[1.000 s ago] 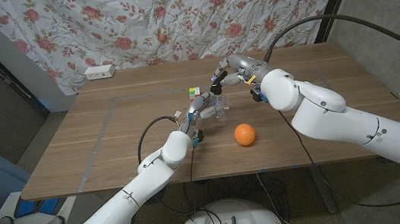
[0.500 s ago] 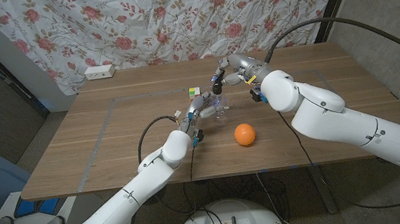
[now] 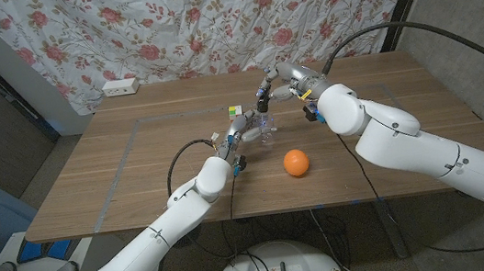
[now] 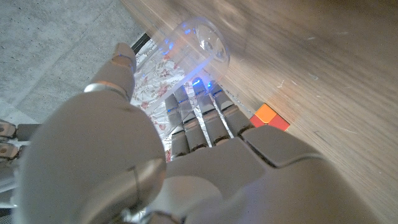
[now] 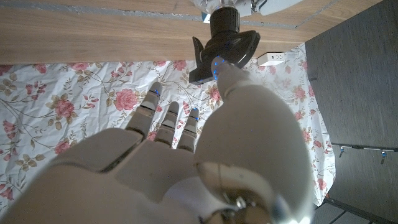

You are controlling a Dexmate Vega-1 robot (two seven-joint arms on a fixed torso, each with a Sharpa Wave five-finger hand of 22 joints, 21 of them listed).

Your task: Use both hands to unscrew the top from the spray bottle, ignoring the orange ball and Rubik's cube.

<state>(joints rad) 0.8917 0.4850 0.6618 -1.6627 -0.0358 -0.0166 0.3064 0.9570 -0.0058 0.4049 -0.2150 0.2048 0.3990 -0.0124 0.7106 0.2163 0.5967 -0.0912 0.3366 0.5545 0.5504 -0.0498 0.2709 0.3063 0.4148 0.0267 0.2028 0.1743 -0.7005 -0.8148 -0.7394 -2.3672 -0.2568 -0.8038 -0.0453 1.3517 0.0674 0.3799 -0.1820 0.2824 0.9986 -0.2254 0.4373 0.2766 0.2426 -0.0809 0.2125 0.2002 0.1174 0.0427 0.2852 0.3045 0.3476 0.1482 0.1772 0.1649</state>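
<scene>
At frame centre in the head view, just left of the middle, we see the left hand (image 3: pixel 240 136) wrapped around the clear body of the spray bottle (image 3: pixel 265 129), which is held up above the wooden table (image 3: pixel 135 167) beside the Rubik's cube (image 3: pixel 235 111). In the left wrist view its fingers (image 4: pixel 199 121) curl against the transparent body, so we judge the hold firm.

Moving right, the right hand (image 3: pixel 272 90) holds the black spray top (image 5: pixel 225 38). A second ago it sat in nearly the same place. In the right wrist view the thumb and a finger hold the top between them, so we read that hand as gripping, probably partway through a turn. The top looks still seated on the neck, so the unscrewing is unfinished.

Lower right of centre, the orange ball (image 3: pixel 295 162) lies apart, untouched.

Hard to read: the head view shows the top as a few dark pixels, and whether any thread has loosened is hidden.
</scene>
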